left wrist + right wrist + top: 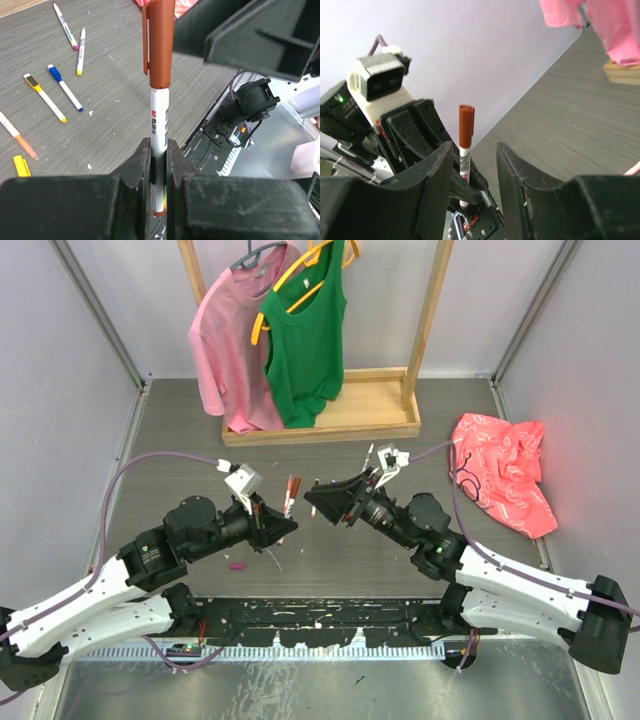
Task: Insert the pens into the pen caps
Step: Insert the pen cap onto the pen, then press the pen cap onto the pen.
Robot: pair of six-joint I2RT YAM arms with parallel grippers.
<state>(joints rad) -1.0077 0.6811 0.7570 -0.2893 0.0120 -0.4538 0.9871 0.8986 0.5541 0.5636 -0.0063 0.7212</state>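
Note:
My left gripper [159, 162] is shut on the lower barrel of a white pen [158, 120] and holds it upright above the table. A brown cap [160, 45] sits on the pen's upper end. In the top view the left gripper [283, 526] and the pen [291, 494] are mid-table. My right gripper [314, 504] is open and empty, facing the left one. In the right wrist view the capped pen [465, 127] stands between the spread right fingers [440, 165], nearer the left one, not touched.
Several loose pens lie on the table: a magenta-tipped one [66, 26], a blue-capped one [65, 87], a yellow-capped one [44, 97]. A loose yellow cap [21, 165] and a magenta cap [237, 566] lie near. A wooden clothes rack [330, 420] stands behind, a red cloth [505, 475] at right.

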